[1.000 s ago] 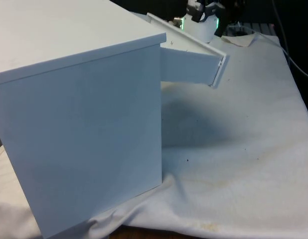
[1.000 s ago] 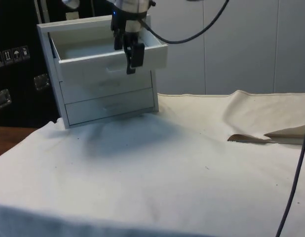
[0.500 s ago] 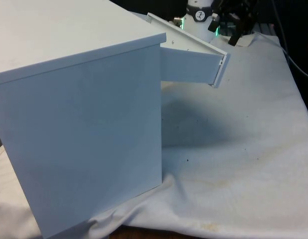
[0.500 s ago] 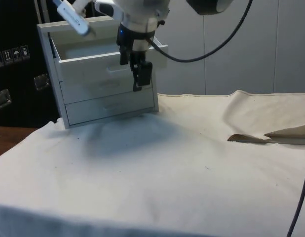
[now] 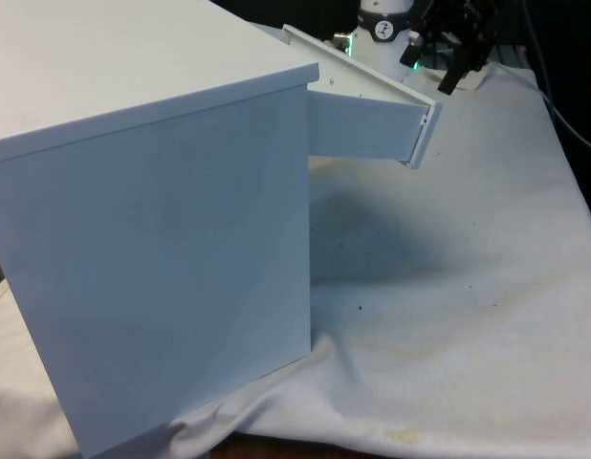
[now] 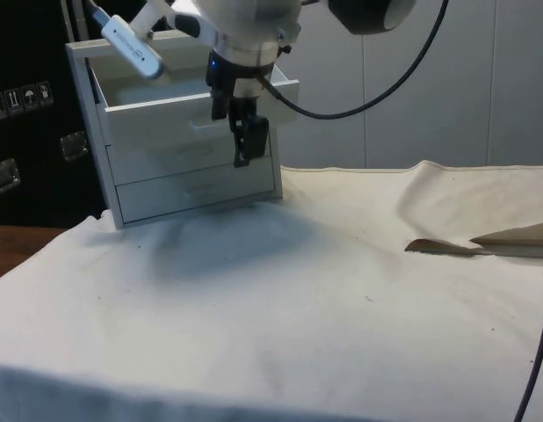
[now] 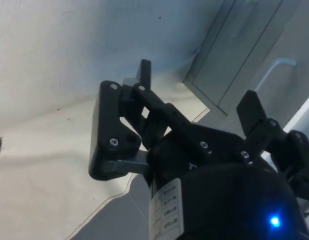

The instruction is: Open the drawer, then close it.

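The white chest of drawers point(image 6: 188, 132) stands at the far end of the tabletop point(image 6: 342, 299) in the side view. Its top drawer point(image 6: 192, 101) is pulled out. The gripper point(image 6: 245, 145) hangs in front of the drawer front, touching nothing, and its jaws stand apart with nothing between them.

chest of drawers point(image 5: 162, 239) white | cloth point(image 6: 324, 299) white | hand point(image 6: 246, 145) black
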